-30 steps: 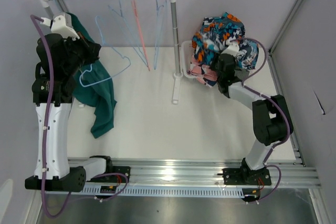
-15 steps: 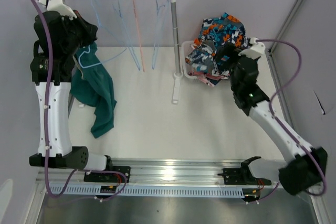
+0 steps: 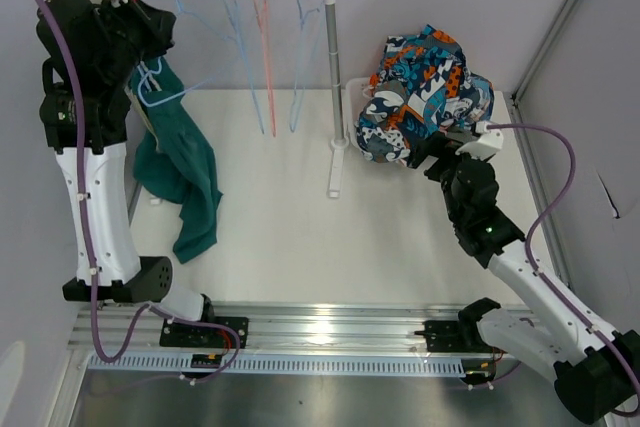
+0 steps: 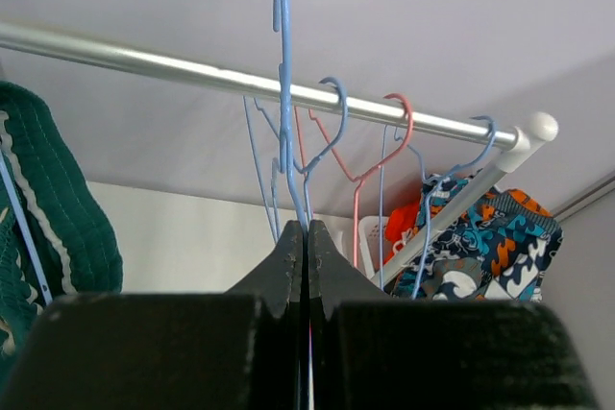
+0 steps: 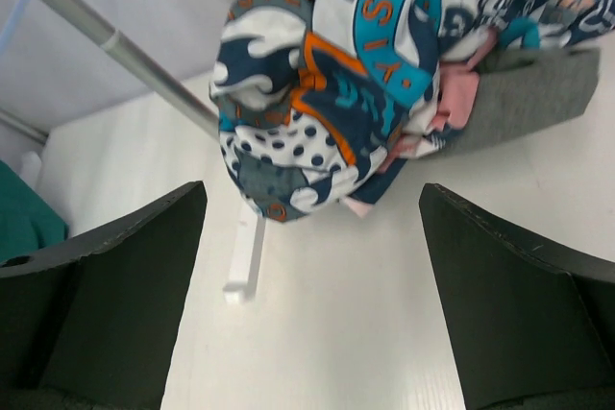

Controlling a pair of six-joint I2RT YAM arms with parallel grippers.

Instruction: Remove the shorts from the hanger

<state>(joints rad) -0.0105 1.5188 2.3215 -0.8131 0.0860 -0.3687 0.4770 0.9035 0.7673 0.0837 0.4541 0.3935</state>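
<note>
Two grippers entered: left gripper (image 4: 307,233), right gripper (image 5: 312,201).
Left fingers: pressed tight on the wire neck of a light blue hanger (image 4: 281,64), whose hook stands straight above the fingertips.
Rail (image 4: 144,62): behind and above the left fingertips, crossing the hook; whether the hook touches it cannot be told.
Teal shorts (image 3: 190,172): left of and below the left fingers, apparently still draped on the held hanger, lower end trailing onto the table (image 3: 290,217).
Pink hanger (image 4: 380,156): bare on the rail, to the right of the left fingers, among bare blue ones.
Right fingers: spread wide, holding nothing.
Printed shorts (image 5: 365,74): heaped just ahead of the right fingertips, apart from them.
Change, right: a second ago this gripper was shut inside the heap; it has since let go and backed off, so that pair counts as delivered.
Change, left: the hanger has been raised to rail height.
Outstanding: teal pair likely the last to strip.
</note>
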